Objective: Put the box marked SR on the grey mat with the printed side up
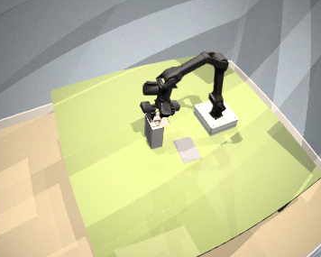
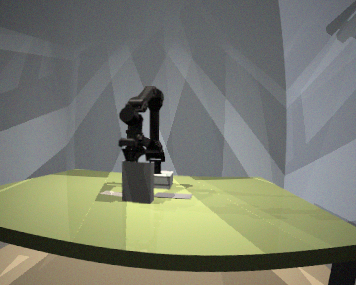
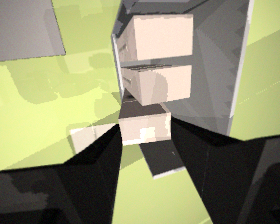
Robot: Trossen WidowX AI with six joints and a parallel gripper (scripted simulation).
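Gripper closed on one pale box at the grey bin, two boxes inside.

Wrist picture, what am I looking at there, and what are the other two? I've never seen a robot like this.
The machine is one black jointed arm ending in a two-fingered gripper. The wrist picture looks past its fingers; the top one looks down, and the exterior one looks across the green table. On it are a grey bin and a grey mat. Two pale boxes stand in the bin; a third box is held. I can't read its code.
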